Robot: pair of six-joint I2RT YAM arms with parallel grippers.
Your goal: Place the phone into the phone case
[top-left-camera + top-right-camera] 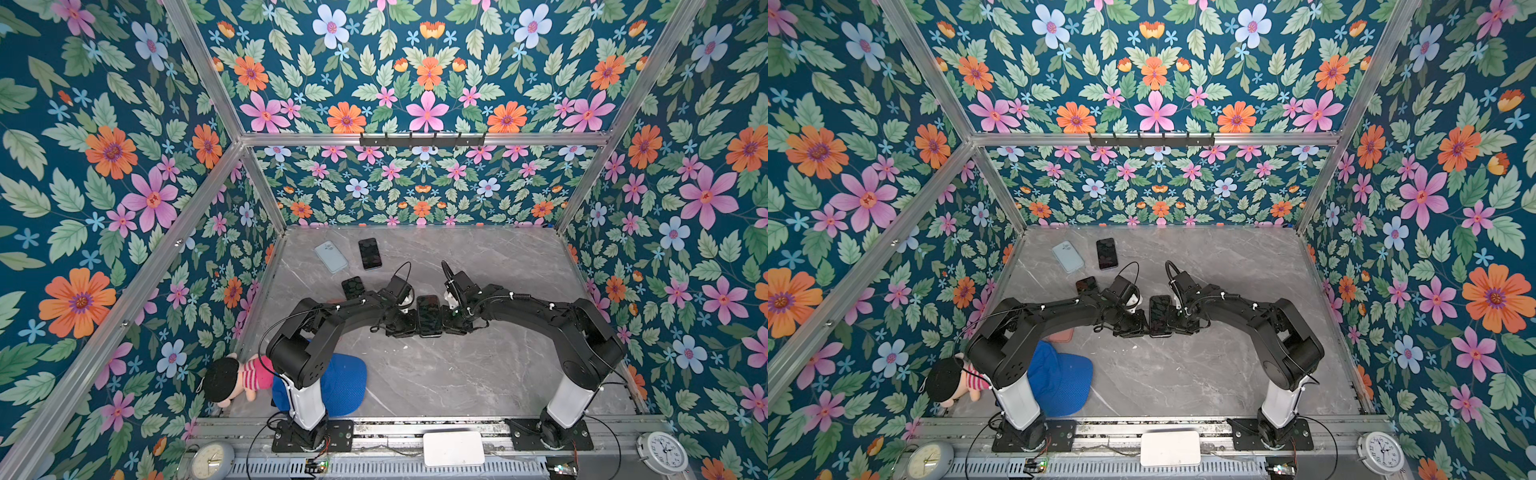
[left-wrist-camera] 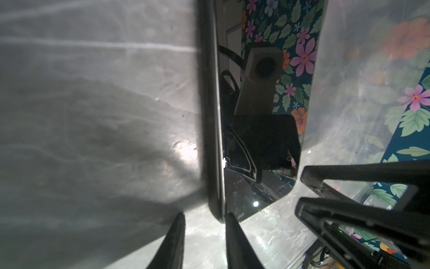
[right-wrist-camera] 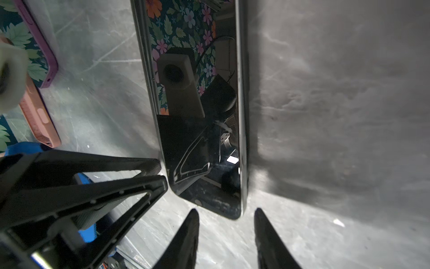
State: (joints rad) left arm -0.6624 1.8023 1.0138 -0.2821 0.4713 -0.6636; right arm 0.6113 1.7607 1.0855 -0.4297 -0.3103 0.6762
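**Left end effector** (image 2: 204, 216): the jaws stand apart, wider than the phone's edge. One finger (image 2: 235, 233) sits right beside the corner of the phone (image 2: 256, 139). You cannot tell whether it touches, and nothing is clamped.

**Right end effector** (image 3: 226, 213): the jaws stand apart. The phone's near corner lies just ahead of the gap, and neither finger presses on it.

**Phone:** in both top views it lies flat, screen up, on the worktop (image 1: 436, 374), directly between the two end effectors. Each one meets a long side. The dark screen mirrors the wallpaper and the wrist cameras.

**Farther out:**
- Behind the left end effector lie a phone in a purple case (image 3: 39, 46) and a pink phone case (image 3: 39, 121), close together.
- Beyond the left end effector, toward the back wall, a light blue phone case (image 1: 330, 256) lies just beside a bare black phone (image 1: 370, 253).
- By the left arm's base you will find a blue cap (image 1: 345, 382) and a doll (image 1: 232, 380).
- Near the right arm's base, the clock (image 1: 663, 453) has numerals too small to read.
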